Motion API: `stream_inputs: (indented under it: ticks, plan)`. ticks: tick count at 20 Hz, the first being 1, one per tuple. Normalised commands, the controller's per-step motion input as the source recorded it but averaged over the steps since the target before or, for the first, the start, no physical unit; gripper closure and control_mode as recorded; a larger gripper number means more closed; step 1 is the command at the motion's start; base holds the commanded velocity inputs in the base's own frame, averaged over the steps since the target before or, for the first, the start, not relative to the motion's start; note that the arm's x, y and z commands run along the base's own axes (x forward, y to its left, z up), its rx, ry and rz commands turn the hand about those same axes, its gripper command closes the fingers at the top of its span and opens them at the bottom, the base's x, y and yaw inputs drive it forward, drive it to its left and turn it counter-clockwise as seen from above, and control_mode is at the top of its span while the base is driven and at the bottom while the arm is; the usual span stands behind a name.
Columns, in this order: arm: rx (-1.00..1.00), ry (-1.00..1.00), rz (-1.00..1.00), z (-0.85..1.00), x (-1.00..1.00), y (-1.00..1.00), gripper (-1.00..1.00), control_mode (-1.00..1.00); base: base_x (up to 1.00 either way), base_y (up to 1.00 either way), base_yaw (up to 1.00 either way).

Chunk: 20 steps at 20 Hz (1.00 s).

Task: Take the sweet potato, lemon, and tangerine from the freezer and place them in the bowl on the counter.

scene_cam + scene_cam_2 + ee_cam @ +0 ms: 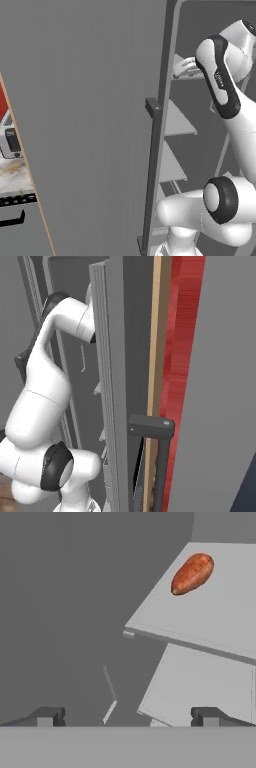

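While the pincer (127, 716) hangs spread and empty inside the freezer (100, 125), fetching the sweet potato (192, 573) from its shelf (210, 619) seems underway; next, reach forward.

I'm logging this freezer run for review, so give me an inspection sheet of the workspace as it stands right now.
Surface: grey freezer shelf, another shelf below it.
Job's things: sweet potato lies on the upper shelf, untouched; freezer door stands open, bar handle on its edge; counter at far left.
Clutter: toaster on the counter.
Grippers: gripper open, empty, inside the freezer, well short of the sweet potato.
Cables: nothing seen.
Surroundings: red wall, tan cabinet edge.
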Motion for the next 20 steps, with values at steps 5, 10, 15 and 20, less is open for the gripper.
stream_inputs:
  ticks: [5,10,15,20]
  plan:
    - [0.01,0.00,0.00,0.00,0.51,-0.01,-1.00,-1.00,0.00,0.00,0.00]
    - [0.05,0.00,0.00,0.00,0.56,-0.07,-1.00,-1.00,0.00,0.00,0.00]
    - [0.06,0.00,0.00,0.00,0.50,-0.09,-1.00,-1.00,0.00,0.00,0.00]
    - [0.02,0.00,0.00,0.00,0.44,-0.01,-1.00,-1.00,0.00,0.00,0.00]
